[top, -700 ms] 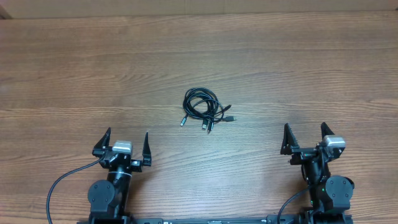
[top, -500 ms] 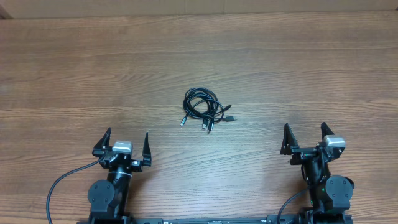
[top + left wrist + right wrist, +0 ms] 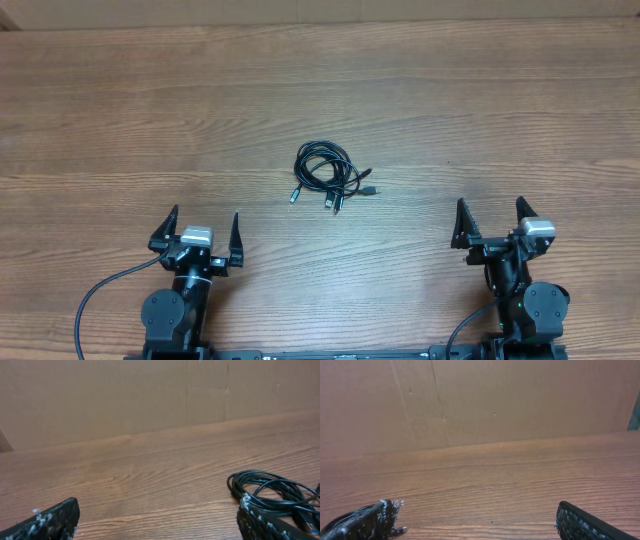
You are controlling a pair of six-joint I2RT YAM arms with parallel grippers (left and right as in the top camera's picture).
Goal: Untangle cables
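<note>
The cables lie in one small tangled bundle near the middle of the worktop, with the loops at the far side and several plug ends pointing toward the robot and to the right. Nothing touches them. The left arm is folded at the near edge of the worktop, to the left of the bundle and well apart from it. Its wrist points away from the base, and its jaws are spread wide with nothing between them. The right arm sits in the same folded pose at the near edge on the right side, also well apart from the cables, and its jaws too are spread wide and hold nothing. In the left wrist view the two fingers show at the lower corners, high over the wood, and the bundle is seen just behind the right one. In the right wrist view a brown cardboard wall stands at the far edge of the worktop.
</note>
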